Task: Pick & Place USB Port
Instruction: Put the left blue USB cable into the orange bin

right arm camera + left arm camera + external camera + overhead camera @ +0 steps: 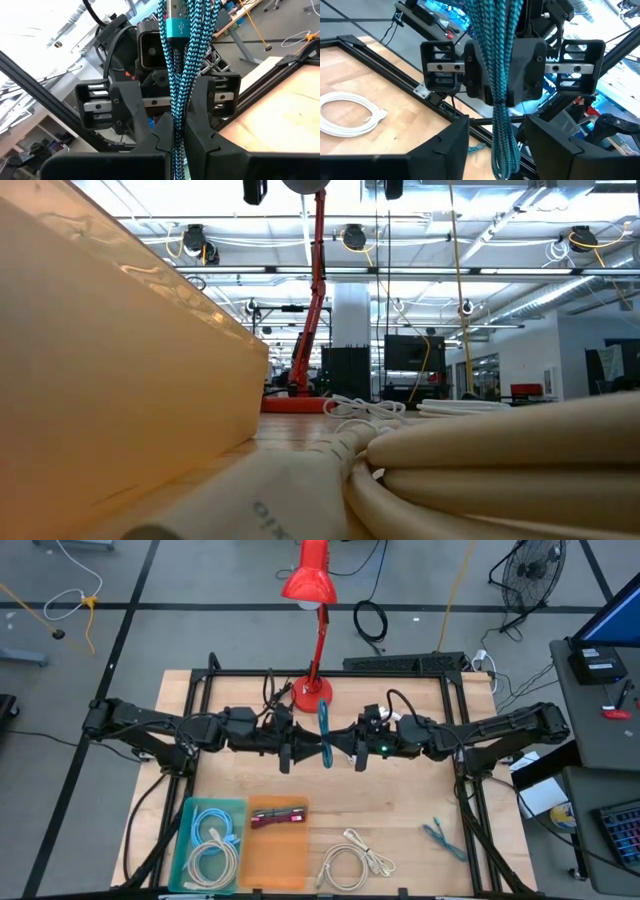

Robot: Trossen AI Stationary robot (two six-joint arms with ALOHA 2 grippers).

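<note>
Right wrist view: right gripper [177,131] clamped tight on the teal braided USB cable [181,75], mid-air above table centre. Left gripper [496,135] straddles its loops, jaws apart. Risk: right releasing early drops the cable.

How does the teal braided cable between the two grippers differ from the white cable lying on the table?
The teal braided cable hangs bunched in the air, clamped by the right gripper; the white cable lies coiled flat on the table, touched by nothing. The teal one is braided and patterned, the white one plain. Both are USB-type cables.
</note>
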